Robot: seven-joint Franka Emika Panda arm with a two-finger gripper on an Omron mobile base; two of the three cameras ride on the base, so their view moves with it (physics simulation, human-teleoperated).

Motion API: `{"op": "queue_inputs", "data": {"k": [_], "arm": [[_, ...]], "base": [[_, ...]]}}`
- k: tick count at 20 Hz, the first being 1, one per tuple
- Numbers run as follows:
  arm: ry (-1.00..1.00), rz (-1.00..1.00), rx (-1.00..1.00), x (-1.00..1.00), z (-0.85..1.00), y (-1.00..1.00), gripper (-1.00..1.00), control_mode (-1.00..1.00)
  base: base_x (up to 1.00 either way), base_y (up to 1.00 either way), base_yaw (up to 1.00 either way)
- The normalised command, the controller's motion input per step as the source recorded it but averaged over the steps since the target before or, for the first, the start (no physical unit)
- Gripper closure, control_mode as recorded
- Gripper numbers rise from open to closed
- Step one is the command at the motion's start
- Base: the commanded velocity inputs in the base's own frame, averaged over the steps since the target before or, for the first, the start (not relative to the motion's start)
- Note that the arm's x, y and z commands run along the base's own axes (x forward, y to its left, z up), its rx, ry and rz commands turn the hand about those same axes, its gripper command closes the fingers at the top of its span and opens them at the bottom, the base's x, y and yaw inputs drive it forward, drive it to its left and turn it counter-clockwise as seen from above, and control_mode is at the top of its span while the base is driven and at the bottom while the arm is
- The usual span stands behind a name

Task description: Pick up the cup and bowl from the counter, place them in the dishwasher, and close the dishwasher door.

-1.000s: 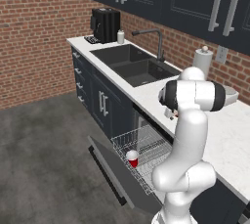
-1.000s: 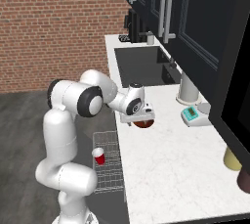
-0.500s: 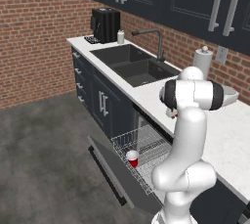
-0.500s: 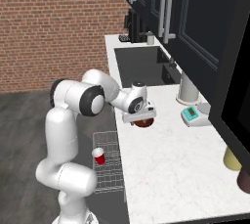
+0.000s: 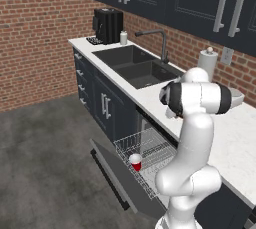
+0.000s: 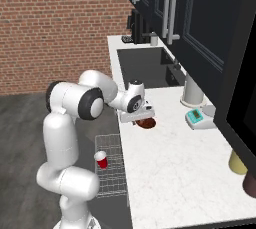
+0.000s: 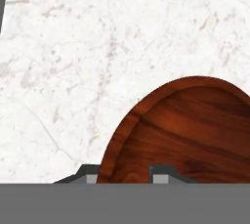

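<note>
On the counter [image 6: 170, 163]: gripper [image 7: 127, 173] straddling the bowl [image 7: 185, 130] rim.
No legible brands or writing. Compared with a second ago, the jaws have narrowed; one fingertip sits outside the rim and one inside, close against the wall, but a firm clamp cannot be confirmed. Bowl rests on the counter near the front edge, left of the teal kitchen scale [image 6: 198, 118]. Cup [image 6: 101, 159] stands upright in the dishwasher rack [image 6: 112, 173], above the lowered dishwasher door [image 5: 117, 178].
</note>
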Motion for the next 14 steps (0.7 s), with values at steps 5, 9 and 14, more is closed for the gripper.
{"op": "queue_inputs", "data": {"k": [5, 9, 14], "arm": [[-0.02, -0.01, -0.01, -0.42, 0.21, 0.54, 1.0, -1.0], [-0.01, -0.12, 0.0, -0.84, 0.32, 0.61, 1.0, -1.0], [0.0, -0.15, 0.03, -0.81, 0.35, 0.83, 1.0, -1.0]], "base": [[0.0, 0.0, 0.0], [0.0, 0.0, 0.0], [0.0, 0.0, 0.0]]}}
